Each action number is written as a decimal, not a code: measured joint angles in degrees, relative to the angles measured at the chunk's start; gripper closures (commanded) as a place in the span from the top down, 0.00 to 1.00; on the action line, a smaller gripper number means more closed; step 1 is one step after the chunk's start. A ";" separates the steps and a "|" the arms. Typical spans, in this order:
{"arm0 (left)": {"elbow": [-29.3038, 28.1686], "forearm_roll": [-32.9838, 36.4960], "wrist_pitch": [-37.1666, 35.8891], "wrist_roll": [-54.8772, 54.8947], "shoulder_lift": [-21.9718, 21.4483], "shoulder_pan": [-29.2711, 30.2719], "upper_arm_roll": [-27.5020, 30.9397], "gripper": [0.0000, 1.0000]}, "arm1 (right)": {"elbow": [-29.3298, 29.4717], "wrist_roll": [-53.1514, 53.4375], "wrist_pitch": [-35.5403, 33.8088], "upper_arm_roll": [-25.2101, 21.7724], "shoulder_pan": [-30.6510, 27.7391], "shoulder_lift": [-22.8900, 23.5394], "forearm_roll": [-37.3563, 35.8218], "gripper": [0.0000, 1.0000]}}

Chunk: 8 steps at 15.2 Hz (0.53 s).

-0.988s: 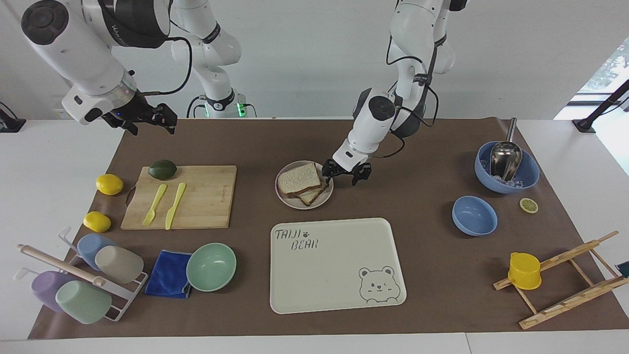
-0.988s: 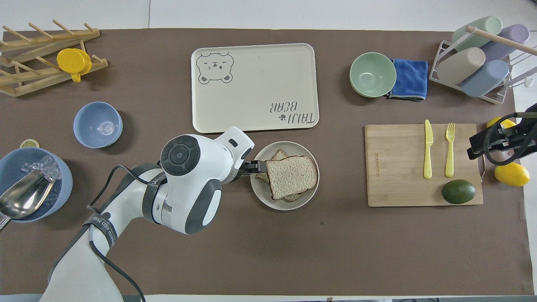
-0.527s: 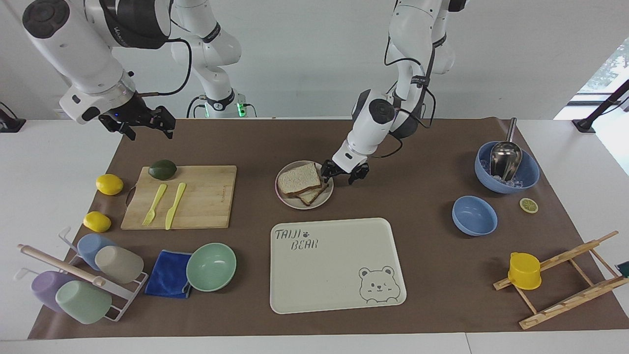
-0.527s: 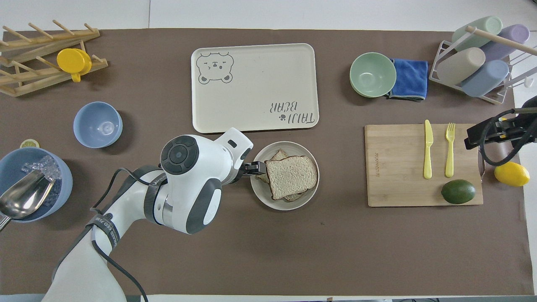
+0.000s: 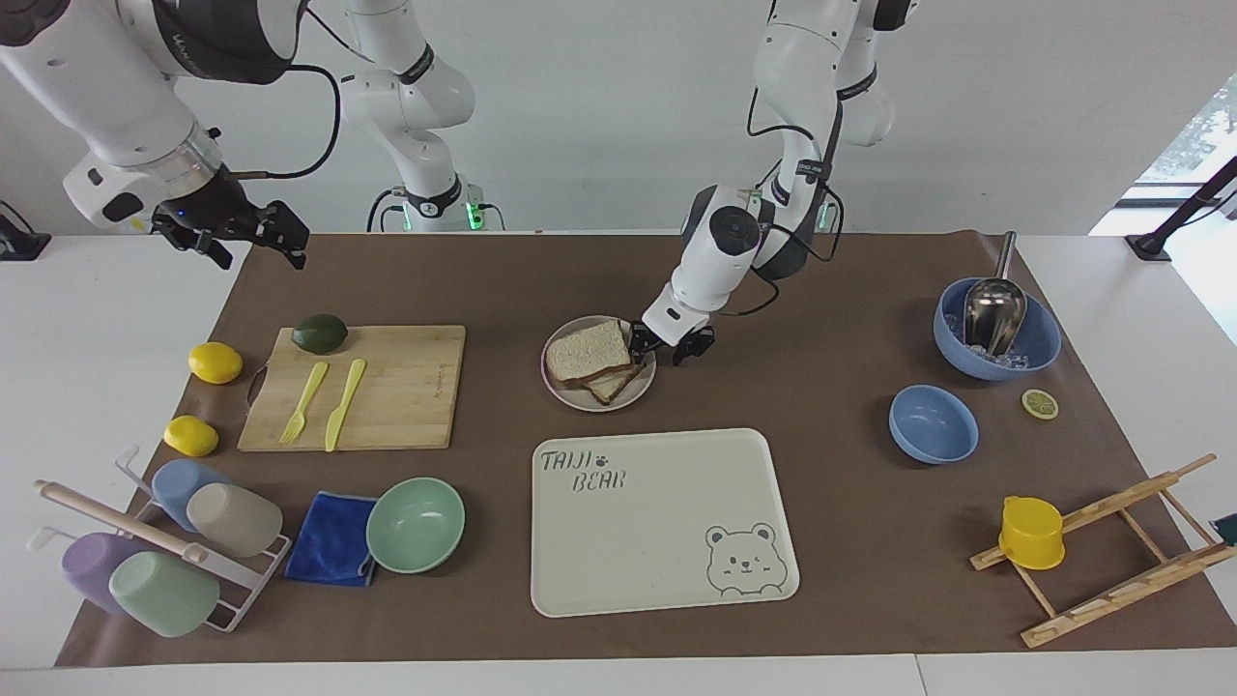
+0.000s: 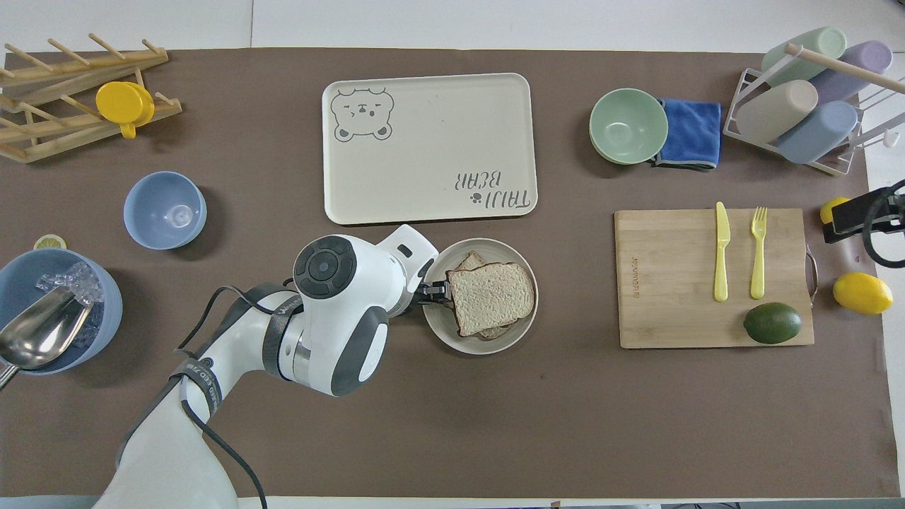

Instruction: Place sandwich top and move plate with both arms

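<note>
The sandwich top (image 5: 587, 350) is a pale speckled slice lying on a second slice (image 5: 615, 388) on the round beige plate (image 5: 562, 395). They also show in the overhead view, the slice (image 6: 491, 297) on the plate (image 6: 452, 336). My left gripper (image 5: 669, 344) is low at the plate's rim on the side toward the left arm's end, open, one finger by the rim and one outside it; the overhead view (image 6: 433, 291) shows its tips at the rim beside the bread. My right gripper (image 5: 242, 235) is open and empty, raised over the mat's edge at the right arm's end (image 6: 859, 219).
A cream bear tray (image 5: 667, 522) lies just farther from the robots than the plate. A wooden board (image 5: 396, 387) with fork, knife and avocado, two lemons (image 5: 215, 362), a mint bowl (image 5: 416, 524), two blue bowls (image 5: 933, 423) and racks stand around.
My left gripper has slid in closer to the plate's rim. My right gripper has drawn away toward the right arm's end of the table. The bread and plate have not moved.
</note>
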 measured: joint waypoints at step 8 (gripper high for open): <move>0.21 -2.63 0.15 0.00 -0.26 -0.08 -0.08 0.00 | 0.50 5.29 0.06 -0.50 0.07 0.06 0.65 1.00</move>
